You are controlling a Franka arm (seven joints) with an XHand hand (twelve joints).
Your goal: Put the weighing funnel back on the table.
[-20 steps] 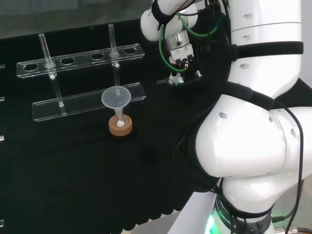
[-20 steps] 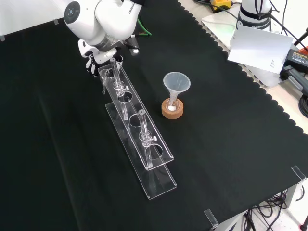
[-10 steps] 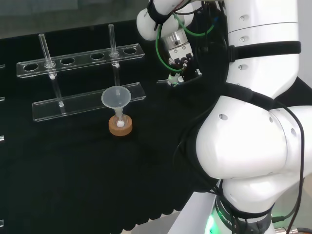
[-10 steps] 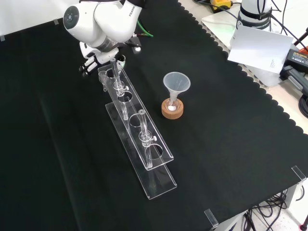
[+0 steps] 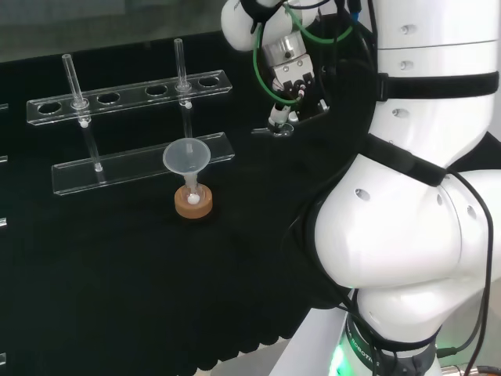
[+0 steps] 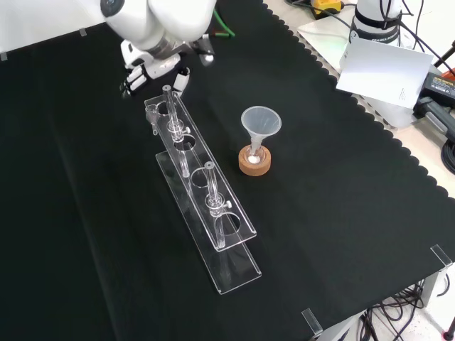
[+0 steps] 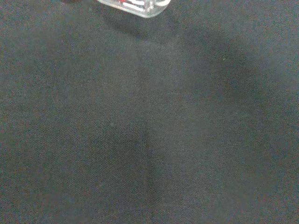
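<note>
The weighing funnel, a small clear piece with red marks, lies on the black cloth with nothing touching it. In the head view it is a small pale shape just right of the rack's end. My hand hangs above it, apart from it, fingers relaxed and pointing down with nothing between them. In the front view the hand is at the top left, over the far end of the rack, its dark fingertips spread.
A clear tube rack with two glass tubes runs down the cloth. The big funnel stands in a small flask on a cork ring beside it. The arm's white links stand at the head view's right.
The hand has risen from just above the cloth near the rack's end. The small clear piece has stayed where it was.
</note>
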